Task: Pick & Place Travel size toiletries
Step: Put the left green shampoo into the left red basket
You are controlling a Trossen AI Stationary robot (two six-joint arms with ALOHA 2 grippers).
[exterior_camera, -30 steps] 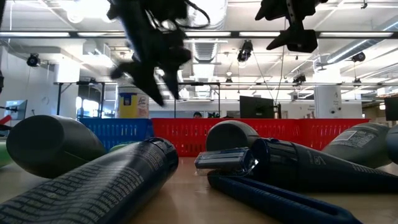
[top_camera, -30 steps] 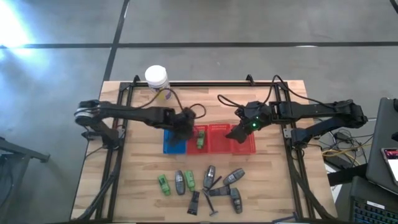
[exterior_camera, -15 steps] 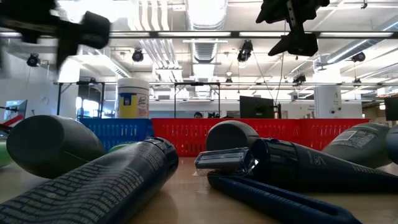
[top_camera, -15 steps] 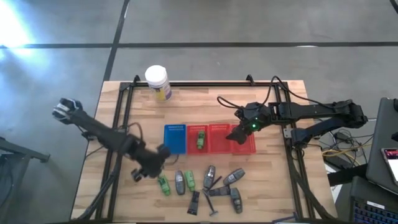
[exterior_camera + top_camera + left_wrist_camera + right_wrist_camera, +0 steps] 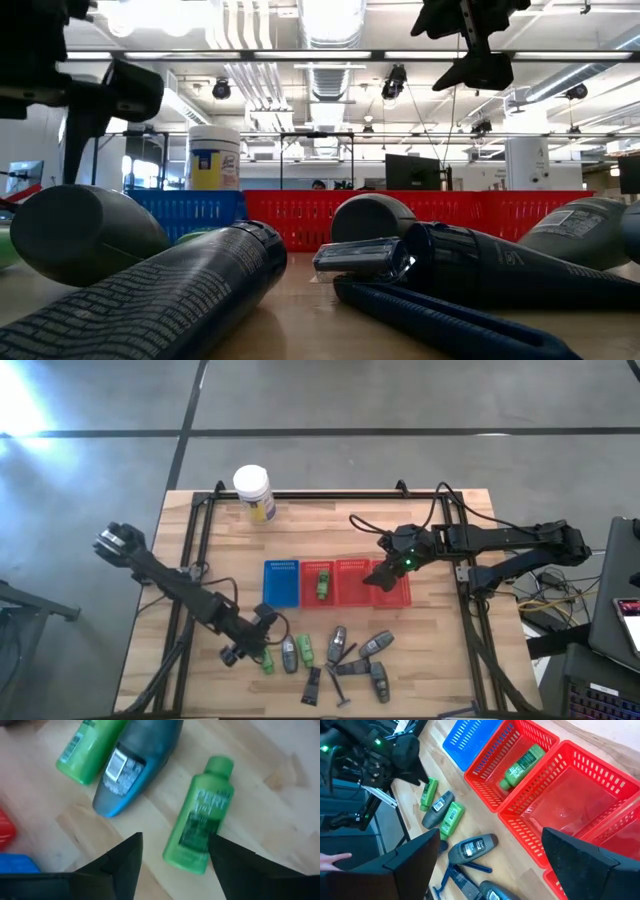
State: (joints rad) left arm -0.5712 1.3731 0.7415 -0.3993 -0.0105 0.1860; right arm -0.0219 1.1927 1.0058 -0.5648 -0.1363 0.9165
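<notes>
Green bottle (image 5: 200, 817) lies on tabletop (image 5: 440, 660), left claw (image 5: 172, 862) just over it, fingers wide. Step: reach. Next: drop, pinch body. Right claw (image 5: 487, 862) wide, over red basket (image 5: 600, 775).

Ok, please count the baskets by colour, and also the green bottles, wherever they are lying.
blue basket: 1
red baskets: 3
green bottles: 3, one inside a red basket and two on the table
Total: 7
</notes>
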